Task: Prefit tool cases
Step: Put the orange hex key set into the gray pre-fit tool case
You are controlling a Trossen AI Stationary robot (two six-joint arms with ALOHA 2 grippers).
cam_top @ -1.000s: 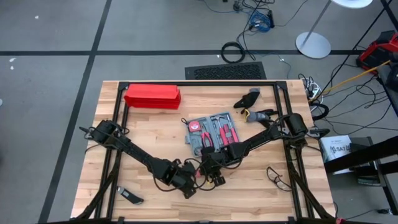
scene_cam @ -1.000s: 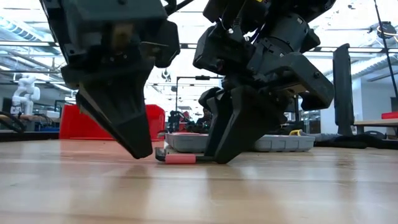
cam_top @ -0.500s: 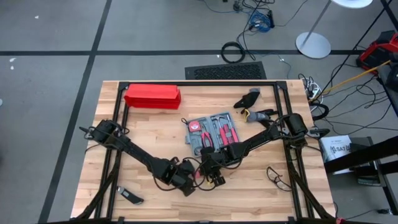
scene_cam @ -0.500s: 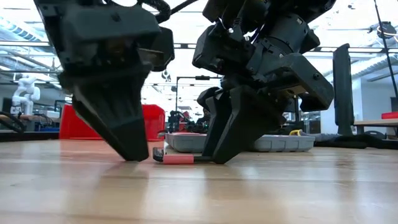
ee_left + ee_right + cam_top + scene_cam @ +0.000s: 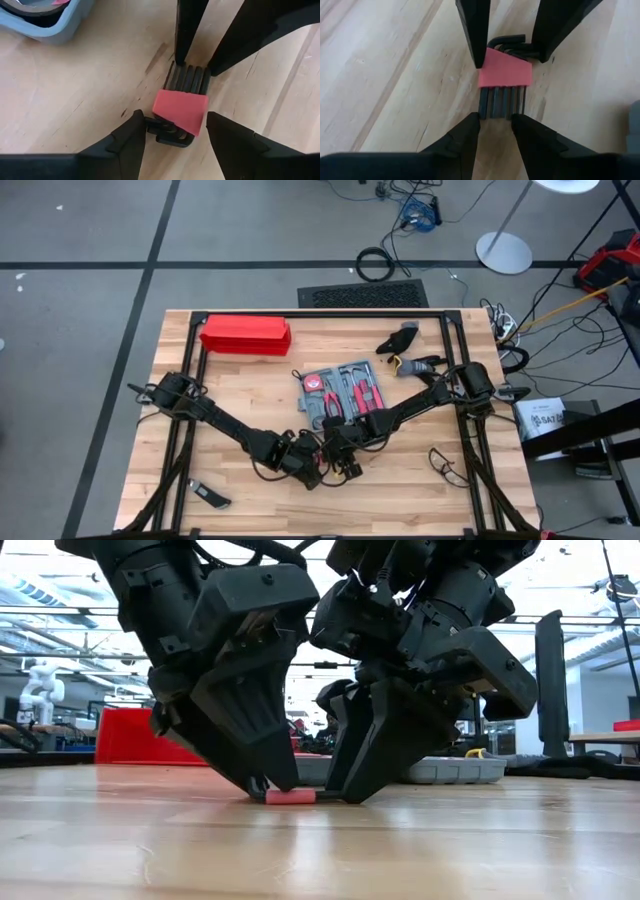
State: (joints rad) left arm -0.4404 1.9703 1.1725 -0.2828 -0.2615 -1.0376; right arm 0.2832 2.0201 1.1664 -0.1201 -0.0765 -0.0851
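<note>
Both my grippers meet at a set of hex keys [image 5: 181,114] on the table [image 5: 240,405].
My right gripper [image 5: 495,120] clamps the keys' long ends; my left gripper [image 5: 175,131] straddles them, open. The tool case [image 5: 340,395] lies open nearby, mostly filled; these keys remain to seat.

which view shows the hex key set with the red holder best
The left wrist view: the hex key set lies whole on the table between the left gripper fingers, keys and bent ends visible. The right wrist view shows it nearly as well. The low view shows only a red edge; the high view hides it under both arms.
</note>
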